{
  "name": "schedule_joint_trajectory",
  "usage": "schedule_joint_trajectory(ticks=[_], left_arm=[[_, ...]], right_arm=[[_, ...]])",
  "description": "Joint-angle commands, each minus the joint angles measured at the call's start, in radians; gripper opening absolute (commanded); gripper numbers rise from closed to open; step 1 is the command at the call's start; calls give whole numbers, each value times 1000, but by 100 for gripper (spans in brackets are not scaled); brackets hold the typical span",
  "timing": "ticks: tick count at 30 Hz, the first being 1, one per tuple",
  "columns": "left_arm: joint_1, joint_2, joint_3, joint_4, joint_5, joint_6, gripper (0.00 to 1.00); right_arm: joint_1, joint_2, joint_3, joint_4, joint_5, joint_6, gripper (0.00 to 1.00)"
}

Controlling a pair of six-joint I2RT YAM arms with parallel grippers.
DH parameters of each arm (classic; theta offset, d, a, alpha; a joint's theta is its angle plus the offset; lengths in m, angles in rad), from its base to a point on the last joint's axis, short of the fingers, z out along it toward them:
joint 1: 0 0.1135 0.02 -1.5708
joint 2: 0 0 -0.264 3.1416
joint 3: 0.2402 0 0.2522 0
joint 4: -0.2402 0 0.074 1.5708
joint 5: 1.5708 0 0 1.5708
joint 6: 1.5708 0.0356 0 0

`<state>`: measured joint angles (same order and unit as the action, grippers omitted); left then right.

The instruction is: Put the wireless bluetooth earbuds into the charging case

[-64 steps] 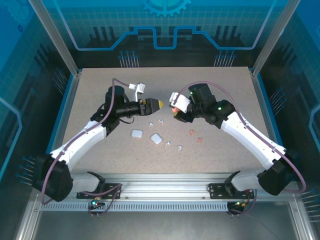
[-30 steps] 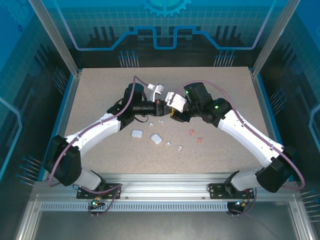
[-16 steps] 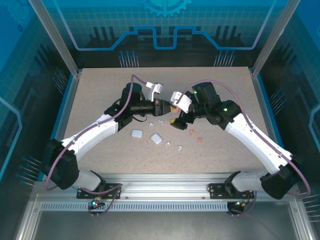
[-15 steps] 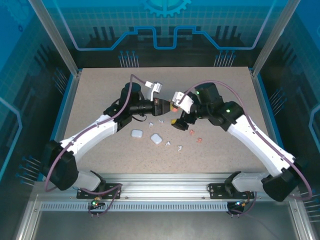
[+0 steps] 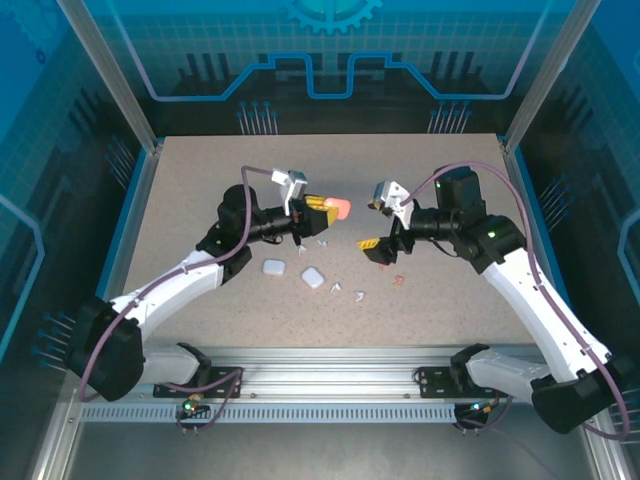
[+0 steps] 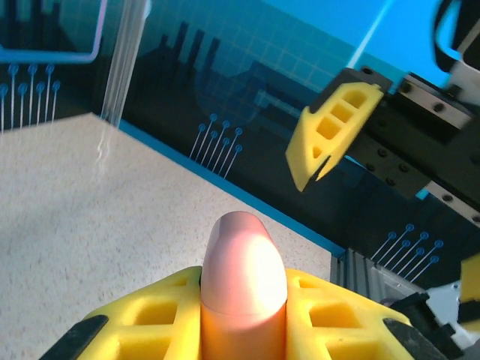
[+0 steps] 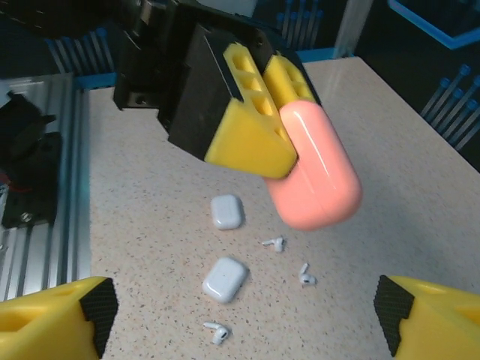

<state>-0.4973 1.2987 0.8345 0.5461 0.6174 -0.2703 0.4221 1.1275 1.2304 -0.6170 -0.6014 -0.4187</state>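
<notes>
Grips pink case (image 7: 315, 176) with left end effector (image 5: 325, 209), above table (image 5: 200, 180). Holds right end effector (image 5: 378, 220) open, well apart from the case. Shows earbuds (image 7: 274, 243) loose on table below the case, beside two white cases (image 5: 313, 277).

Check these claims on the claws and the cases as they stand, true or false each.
1. The left claw is shut on the pink charging case. True.
2. The right claw is shut. False: it stands open and holds nothing.
3. Two white charging cases lie on the table. True.
4. The pink charging case rests on the table. False: it is held up above it.
</notes>
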Motion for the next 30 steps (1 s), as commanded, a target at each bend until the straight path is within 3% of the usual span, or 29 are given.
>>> schedule_joint_trajectory(ticks=[1, 10, 25, 30], left_arm=[[3, -22, -47, 266, 80, 117, 0], [3, 22, -81, 465, 170, 163, 0], [3, 33, -59, 440, 214, 144, 0], [4, 33, -59, 436, 213, 142, 0]], right_arm=[[-13, 56, 84, -60, -128, -27, 85], [-13, 167, 187, -160, -193, -75, 77], [-7, 215, 243, -183, -280, -103, 60], [4, 241, 264, -187, -287, -106, 48]])
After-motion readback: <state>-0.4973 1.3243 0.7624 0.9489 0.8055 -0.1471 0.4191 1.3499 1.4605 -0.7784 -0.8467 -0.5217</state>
